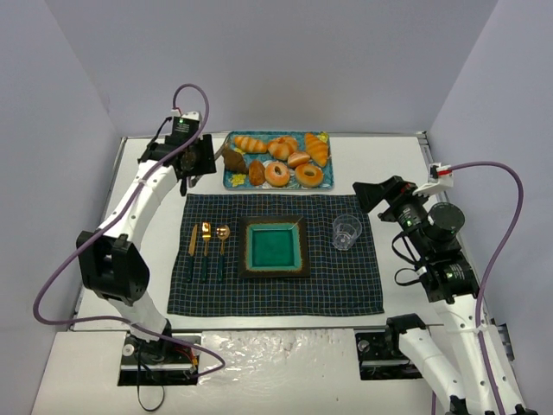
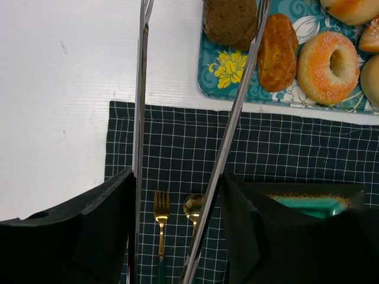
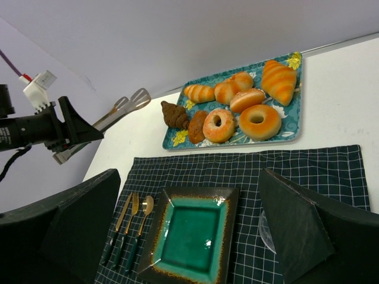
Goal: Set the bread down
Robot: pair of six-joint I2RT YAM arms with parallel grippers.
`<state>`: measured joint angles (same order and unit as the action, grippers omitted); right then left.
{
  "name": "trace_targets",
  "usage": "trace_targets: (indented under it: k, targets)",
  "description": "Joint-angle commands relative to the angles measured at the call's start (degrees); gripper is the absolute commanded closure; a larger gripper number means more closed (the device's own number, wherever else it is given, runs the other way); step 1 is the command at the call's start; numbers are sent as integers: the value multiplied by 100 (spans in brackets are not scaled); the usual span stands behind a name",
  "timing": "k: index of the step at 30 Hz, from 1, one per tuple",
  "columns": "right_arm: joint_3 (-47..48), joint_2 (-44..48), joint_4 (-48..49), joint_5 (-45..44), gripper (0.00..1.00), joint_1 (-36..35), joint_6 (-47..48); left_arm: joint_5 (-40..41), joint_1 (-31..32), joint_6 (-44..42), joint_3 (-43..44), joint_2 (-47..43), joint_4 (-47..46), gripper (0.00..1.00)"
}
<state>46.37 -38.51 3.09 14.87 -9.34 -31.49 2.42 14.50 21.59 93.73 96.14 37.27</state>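
The dark brown bread (image 1: pixel 233 159) lies at the left end of the blue patterned tray (image 1: pixel 278 188). It also shows in the left wrist view (image 2: pixel 230 22) and the right wrist view (image 3: pixel 174 114). My left gripper (image 1: pixel 192 160) (image 2: pixel 176 183) is shut on metal tongs (image 2: pixel 139 89) (image 3: pixel 121 109). The tong arms are spread; one crosses the bread's right edge, the other is over the white table to its left. The tong tips run out of the left wrist view. My right gripper (image 1: pixel 370 194) (image 3: pixel 189 195) is open and empty above the placemat's right side.
A teal square plate (image 1: pixel 244 246) (image 3: pixel 228 236) sits mid-placemat (image 1: pixel 346 285). A gold knife, fork and spoon (image 1: pixel 206 251) lie left of it, a clear glass (image 1: pixel 346 232) right of it. A reddish oval roll (image 2: pixel 276 47), doughnuts (image 2: pixel 328 59) and golden croissants (image 3: pixel 278 80) fill the tray.
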Motion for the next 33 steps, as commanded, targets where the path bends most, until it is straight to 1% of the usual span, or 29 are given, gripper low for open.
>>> trace_targets:
  k: [1,16,33]
  targets:
    - [65,68,336,-42,0,11,69,138,168,109,491,212,-212,49]
    - [127,107,174,-125,0,11,152,268,211,180,1104,1128,-203,50]
    - [285,98,51,-142,0,11,215,128,238,258,1384,1610,-221,50]
